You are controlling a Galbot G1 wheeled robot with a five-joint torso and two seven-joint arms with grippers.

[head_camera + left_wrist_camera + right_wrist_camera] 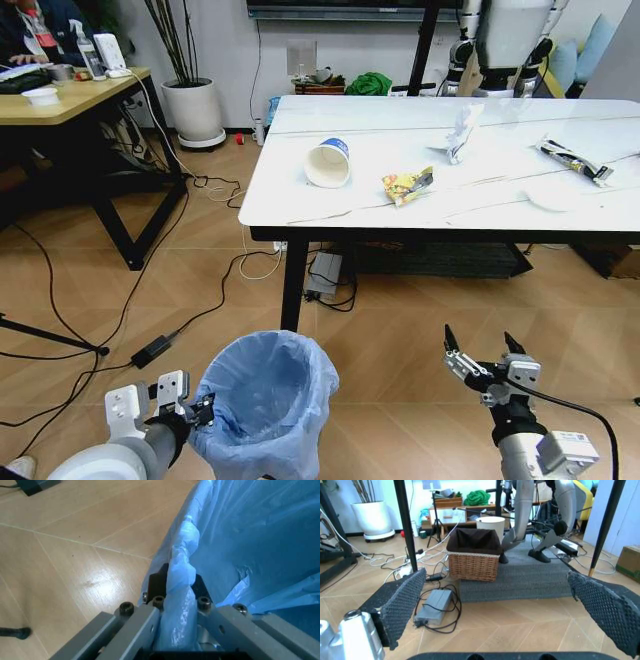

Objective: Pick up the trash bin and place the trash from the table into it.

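While the left gripper (190, 409) clamps its fingers on the small round blue-bagged trash bin's (268, 400) rim, the right gripper (485, 352) hangs open before the white marble desk (290, 170).

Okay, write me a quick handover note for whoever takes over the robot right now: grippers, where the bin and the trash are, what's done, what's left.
Left gripper: shut on the trash bin's bag-covered rim, low in front of the robot.
Right gripper: open, holding nothing, low on the right side, short of the table.
Trash on the table: paper cup on its side, yellow snack wrapper, crumpled white paper, black-white stick wrapper, white lid.
Done: bin gripped.
Left: every piece of trash to go into the bin.
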